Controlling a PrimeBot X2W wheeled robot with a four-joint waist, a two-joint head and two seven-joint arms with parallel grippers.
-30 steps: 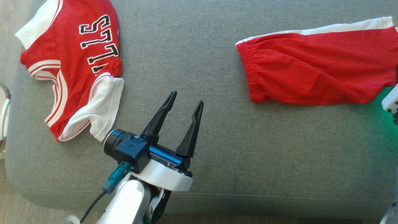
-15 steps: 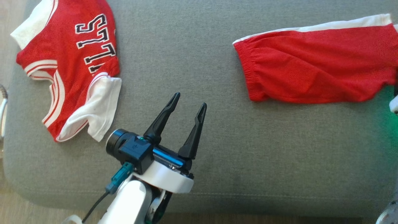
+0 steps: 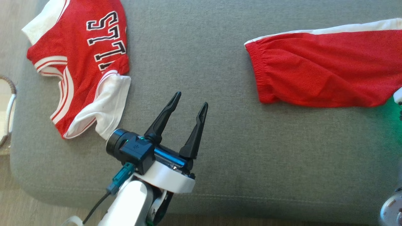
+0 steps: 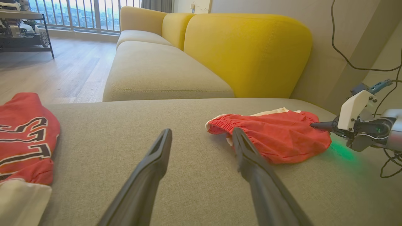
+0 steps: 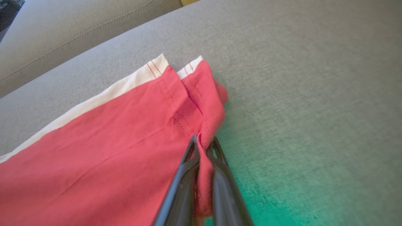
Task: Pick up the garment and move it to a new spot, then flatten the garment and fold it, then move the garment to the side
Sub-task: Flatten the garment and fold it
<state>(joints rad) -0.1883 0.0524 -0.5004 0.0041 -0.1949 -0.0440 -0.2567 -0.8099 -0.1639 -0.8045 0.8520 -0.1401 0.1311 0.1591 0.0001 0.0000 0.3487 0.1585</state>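
Red shorts [image 3: 320,69] with a white side stripe lie flat at the right of the grey ottoman [image 3: 220,141], well apart from a red-and-white jersey [image 3: 78,62] at the left (its black letters read "LLS", the rest hidden). Between them the left claw [image 3: 191,99] hovers, spread wide and empty. From the left wrist, a yellow sofa [image 4: 245,53] stands behind the ottoman, and the right claw [image 4: 314,125] meets the shorts' far end. From the right wrist, its fingers pinch tight on a fold of the hem.
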